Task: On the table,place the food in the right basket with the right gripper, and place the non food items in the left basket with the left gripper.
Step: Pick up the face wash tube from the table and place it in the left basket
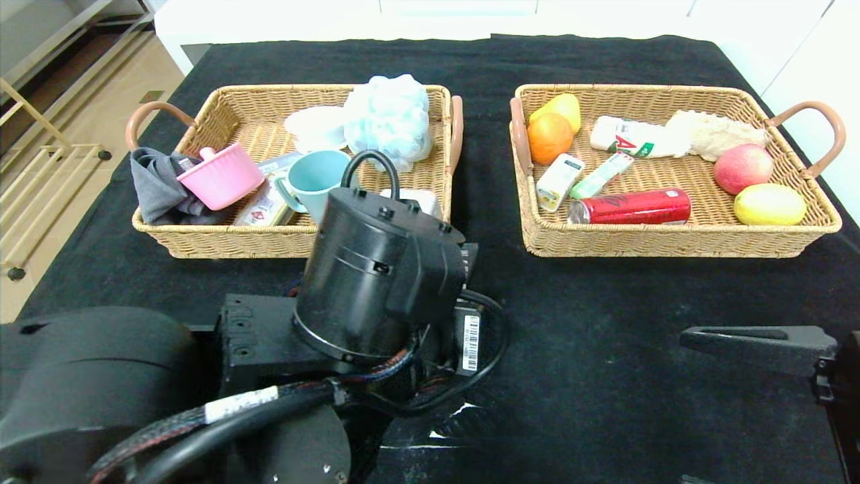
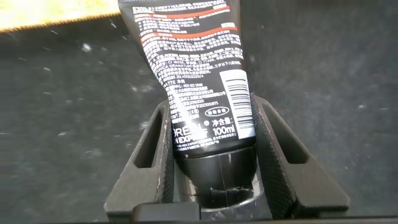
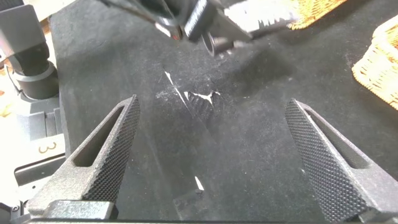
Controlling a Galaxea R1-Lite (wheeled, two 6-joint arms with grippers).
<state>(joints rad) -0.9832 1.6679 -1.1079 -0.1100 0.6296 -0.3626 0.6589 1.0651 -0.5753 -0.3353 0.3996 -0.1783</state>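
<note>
My left gripper (image 2: 211, 106) is shut on the black tube (image 2: 193, 62), gripping it near the cap end over the black table (image 1: 605, 336), just in front of the left basket (image 1: 201, 242). In the head view the left wrist (image 1: 376, 269) hides both fingers and tube. The pink pot (image 1: 222, 178) and a white round disc (image 1: 316, 128) lie in the left basket. Inside the right basket (image 1: 672, 242) are the red can (image 1: 631, 207), the small carton (image 1: 559, 181) and the candy stick (image 1: 601, 175). My right gripper (image 3: 212, 102) hangs open and empty over the table's near right.
The left basket also holds a teal mug (image 1: 316, 178), a grey cloth (image 1: 158, 188), a pale blue mesh puff (image 1: 390, 117) and a packet. In the right basket are an orange (image 1: 549, 138), an apple (image 1: 742, 168), a lemon (image 1: 769, 204) and a white bottle (image 1: 628, 138).
</note>
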